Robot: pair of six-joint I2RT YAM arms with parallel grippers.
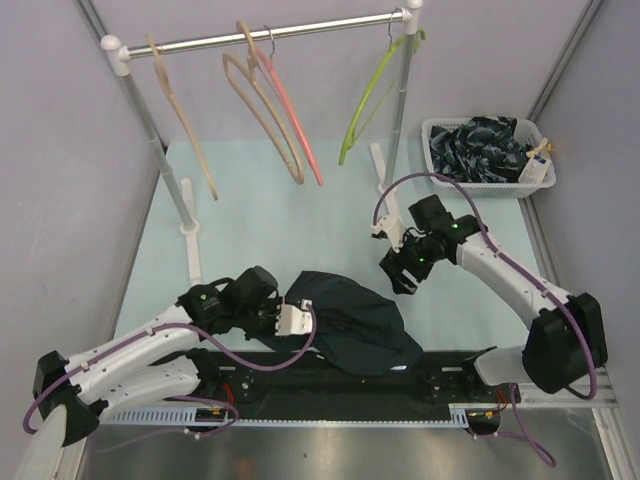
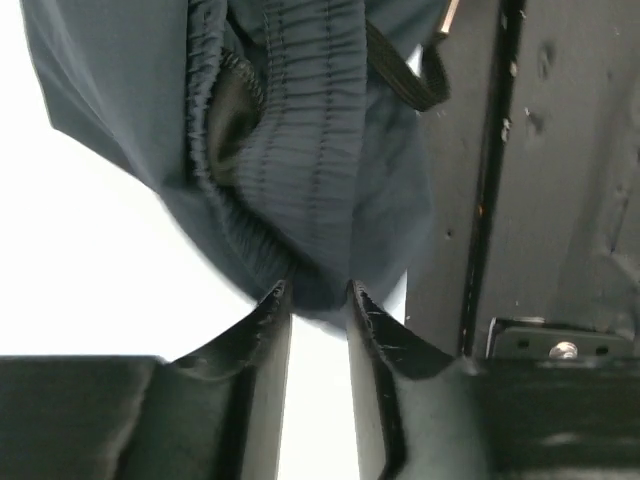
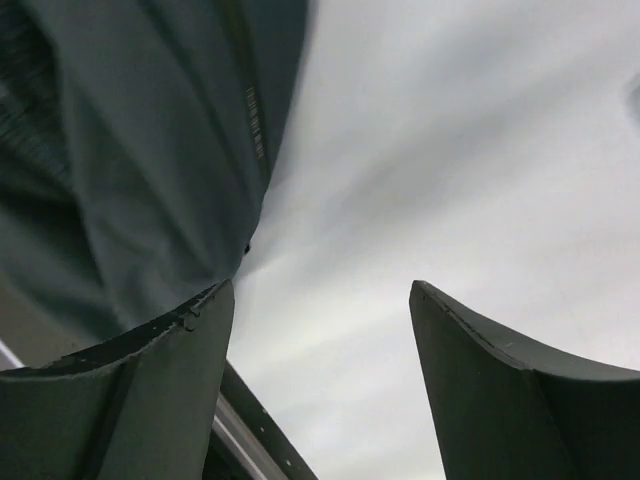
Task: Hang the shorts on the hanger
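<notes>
We find the shorts (image 1: 345, 320) heaped well short of the rail (image 1: 320, 26), lying roughly along it, the left gripper (image 2: 318, 290) narrowly parted at their waistband, the right gripper (image 3: 322, 290) wide open, empty, nearer the rail's lime-green hanger (image 1: 348, 140).

matt dark cloth on shorts (image 1: 350, 320), ribbed at waistband; smooth lime plastic on hanger (image 1: 350, 132); shiny metal on rail (image 1: 320, 26); scuffed matt black on left fingers (image 2: 250, 350).
</notes>
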